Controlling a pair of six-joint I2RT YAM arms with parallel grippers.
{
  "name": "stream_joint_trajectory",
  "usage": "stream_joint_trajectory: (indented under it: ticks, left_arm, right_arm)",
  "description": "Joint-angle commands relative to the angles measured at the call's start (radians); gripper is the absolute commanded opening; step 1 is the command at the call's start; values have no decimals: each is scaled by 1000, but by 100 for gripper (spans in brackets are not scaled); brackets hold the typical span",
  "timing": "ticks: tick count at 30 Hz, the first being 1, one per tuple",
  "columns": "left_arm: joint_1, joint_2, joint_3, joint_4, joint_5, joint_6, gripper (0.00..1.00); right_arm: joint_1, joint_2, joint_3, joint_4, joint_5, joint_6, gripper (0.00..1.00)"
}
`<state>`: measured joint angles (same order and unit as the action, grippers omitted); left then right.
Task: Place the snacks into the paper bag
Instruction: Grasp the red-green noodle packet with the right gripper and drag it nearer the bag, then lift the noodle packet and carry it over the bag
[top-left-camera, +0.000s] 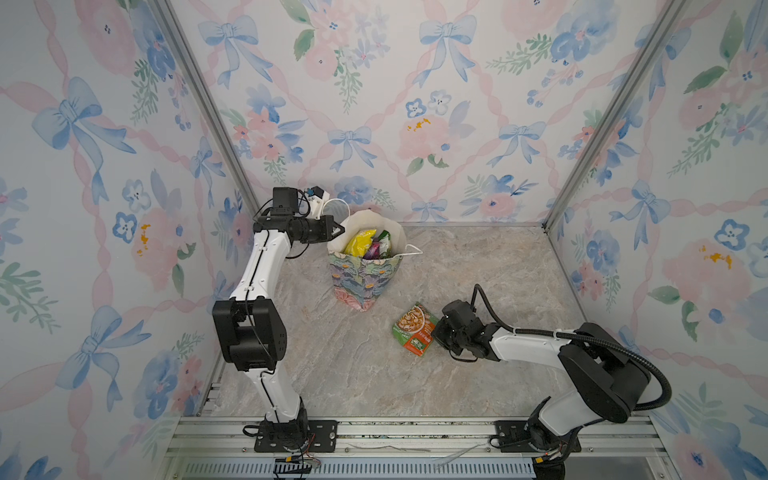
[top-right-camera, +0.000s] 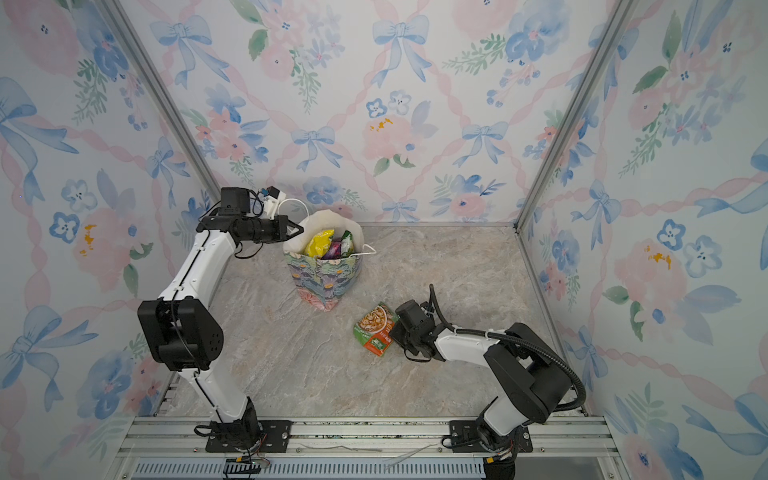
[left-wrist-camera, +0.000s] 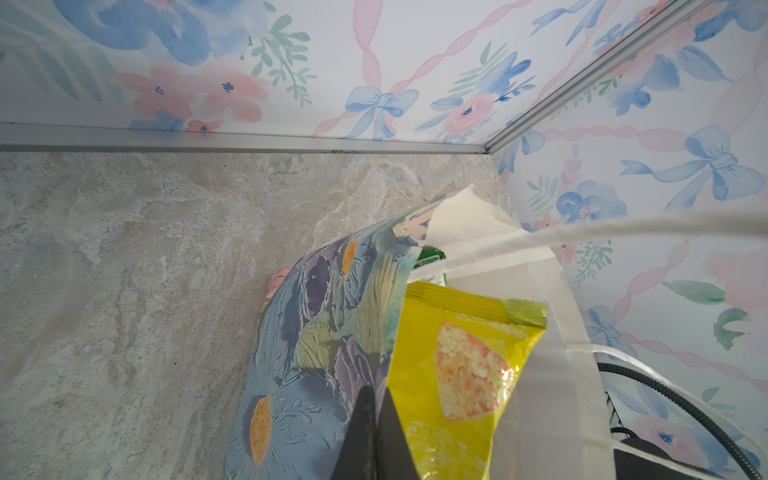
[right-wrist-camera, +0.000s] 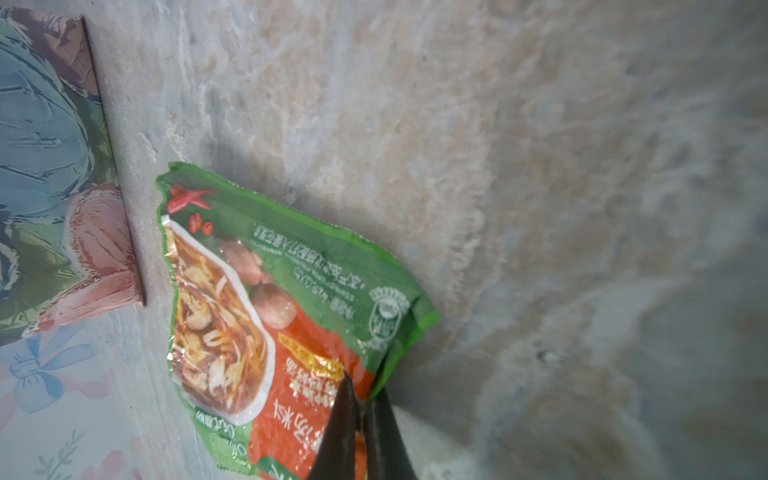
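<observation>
Snacks (top-left-camera: 376, 249) stick up out of the paper bag (top-left-camera: 363, 286), a yellow pouch (top-left-camera: 358, 243) on top. The left gripper (left-wrist-camera: 376, 399) is pinched tight on the bag's rim, while the right gripper (right-wrist-camera: 362, 397) is nipped onto the edge of the orange-green pouch (top-left-camera: 413, 328) down on the table (top-left-camera: 478, 270) near the bag's foot.

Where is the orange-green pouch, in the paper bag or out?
Out: the orange-green pouch lies on the tabletop beside the paper bag, its edge pinched in the shut right claw.
</observation>
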<state>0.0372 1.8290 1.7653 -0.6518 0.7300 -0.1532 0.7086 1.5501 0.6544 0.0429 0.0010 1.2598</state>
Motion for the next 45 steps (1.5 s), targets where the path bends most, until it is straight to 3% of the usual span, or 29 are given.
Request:
stream_joint_trajectory:
  ticks: [1, 13, 20, 30, 45]
  left_arm:
    - [0, -20, -10, -3, 5, 14, 0]
    - [0, -20, -10, -3, 6, 13, 0]
    - [0, -18, -9, -3, 11, 11, 0]
    - [-2, -19, -9, -3, 9, 12, 0]
    - [-2, -20, -9, -3, 9, 12, 0]
  right_arm:
    - [-26, -58, 41, -165, 36, -68, 0]
    - [-129, -242, 247, -438, 106, -290, 0]
    - [-185, -235, 517, -597, 145, -496, 0]
    - [-209, -97, 952, -690, 195, -743, 0]
    - [-102, 323, 1585, -807, 210, -913, 0]
